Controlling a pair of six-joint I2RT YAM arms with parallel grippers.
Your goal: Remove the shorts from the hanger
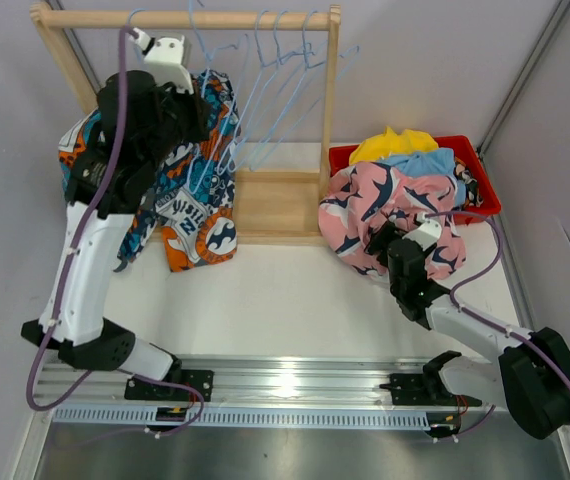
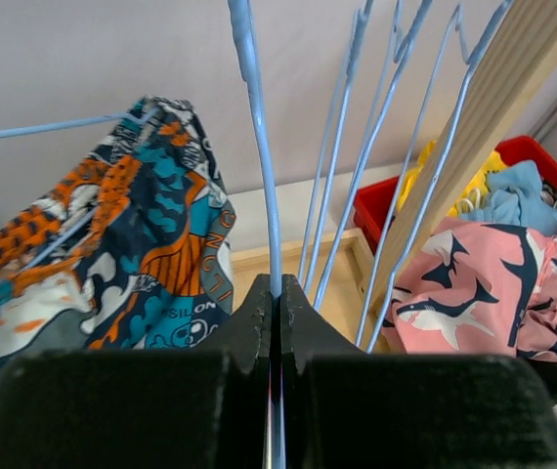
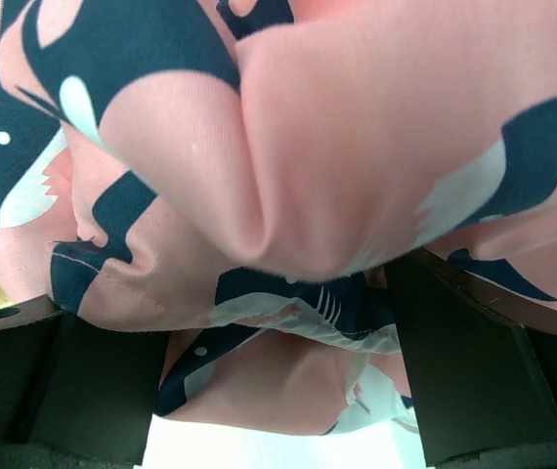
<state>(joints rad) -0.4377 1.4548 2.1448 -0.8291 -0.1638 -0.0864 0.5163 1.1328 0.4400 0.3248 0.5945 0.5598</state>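
Well, at the left end of the rack (image 1: 190,18) the left claw (image 2: 277,293) is pinched tight on a blue hanger (image 2: 259,166), I'd guess to slide it along the rack, away from the print shorts (image 2: 151,244) hanging beside it. Over right, the right claw (image 3: 269,352) gapes wide, the pink shorts (image 3: 337,166) bulging between its jaws, not gripped. They spill over the front rim of the red bin (image 1: 473,150); a yellow pair (image 1: 395,143) and a blue pair (image 1: 427,162) lie inside.

Wooden rack (image 1: 275,205) (red bin (image 1: 470,150) beside it)
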